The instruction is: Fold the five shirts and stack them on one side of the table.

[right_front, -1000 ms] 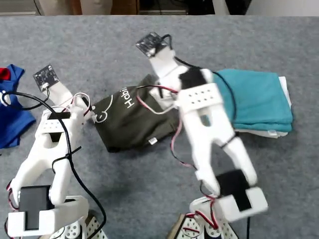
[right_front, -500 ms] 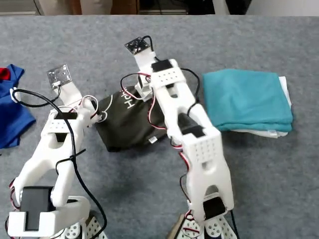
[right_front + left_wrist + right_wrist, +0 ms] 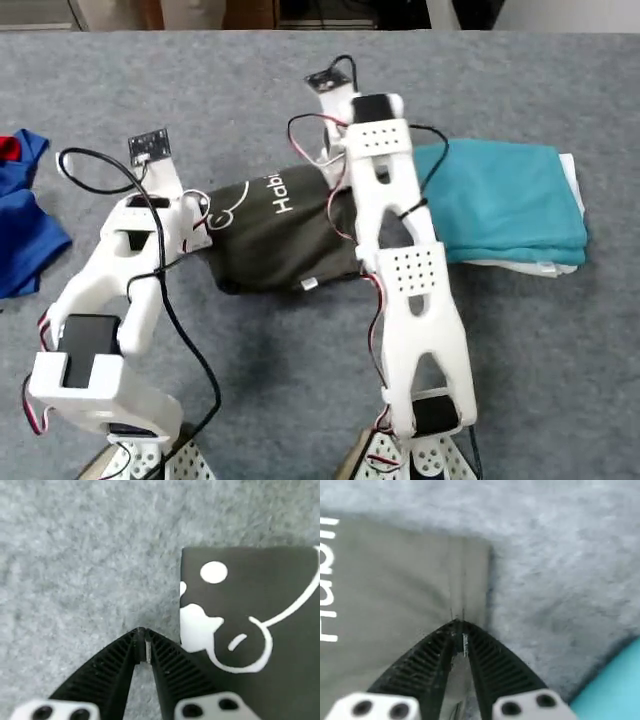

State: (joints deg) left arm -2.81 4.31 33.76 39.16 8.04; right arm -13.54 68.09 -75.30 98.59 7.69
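A folded dark olive shirt [image 3: 270, 235] with white print lies mid-table. My left gripper [image 3: 141, 641] is shut with nothing in it, its tips on the grey cloth right beside the shirt's printed corner [image 3: 240, 620]; from above it sits at the shirt's left edge [image 3: 200, 228]. At the shirt's far right corner, my right gripper [image 3: 459, 632] is shut on a pinched crease of the olive shirt [image 3: 395, 580]. A folded teal shirt [image 3: 500, 200] tops a white one [image 3: 560, 266] at the right. A blue shirt [image 3: 22, 225] lies unfolded at the left edge.
The grey table covering [image 3: 300, 350] is bare in front of the olive shirt, between the two arm bases. The right arm stretches along the gap between the olive shirt and the teal stack. The table's far edge runs along the top.
The right arm swung left, then settled at the olive shirt's far right corner. The shirt shifted right toward the teal stack and turned a little. The left gripper followed it to the right.
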